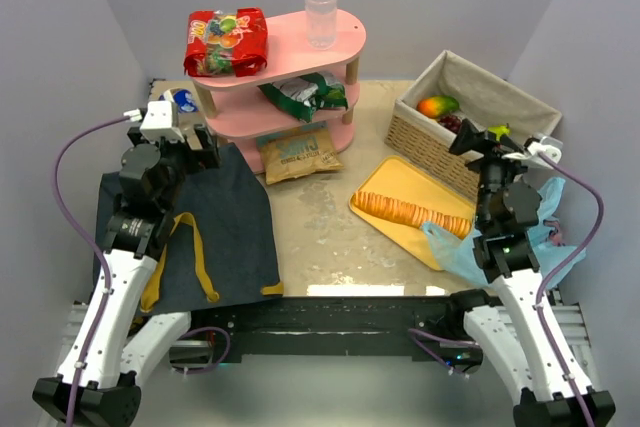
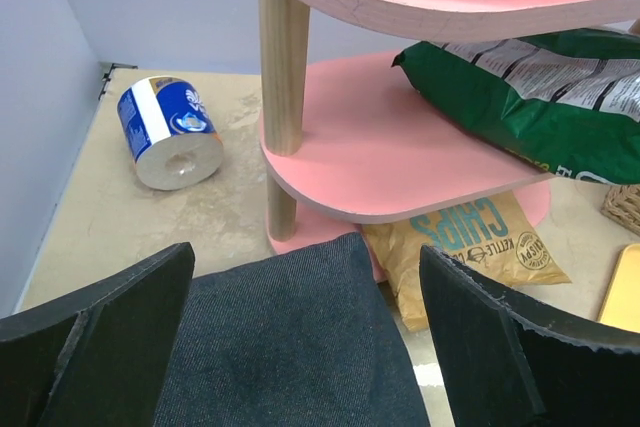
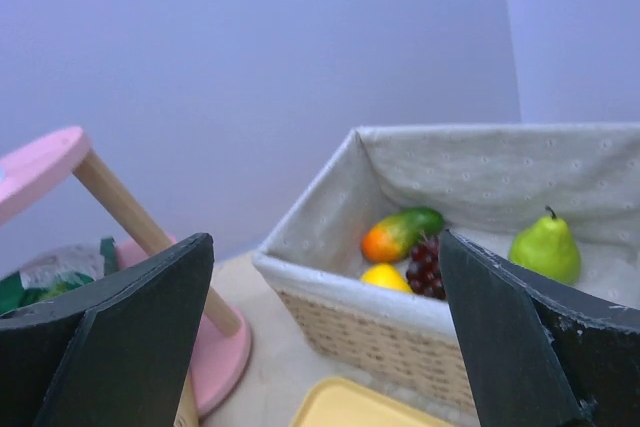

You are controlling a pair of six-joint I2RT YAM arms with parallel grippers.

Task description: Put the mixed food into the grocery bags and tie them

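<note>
Found left gripper (image 2: 305, 252) and right gripper (image 3: 325, 239) both gaping, holding nothing. Saw tote (image 1: 225, 227) lying flat at the left, just under the left gripper. Judged it limp, light denim: best pinched at the rim or by a yellow handle (image 1: 200, 252). Judged mango (image 3: 400, 234), in basket (image 1: 420, 132), smooth, firm, roll-prone.

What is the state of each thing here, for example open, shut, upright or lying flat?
left gripper, open
right gripper, open
denim tote, lying flat
water bottle, upright, capped
plastic bag, crumpled
bread, lying on yellow tray
paper roll, on its side
</note>
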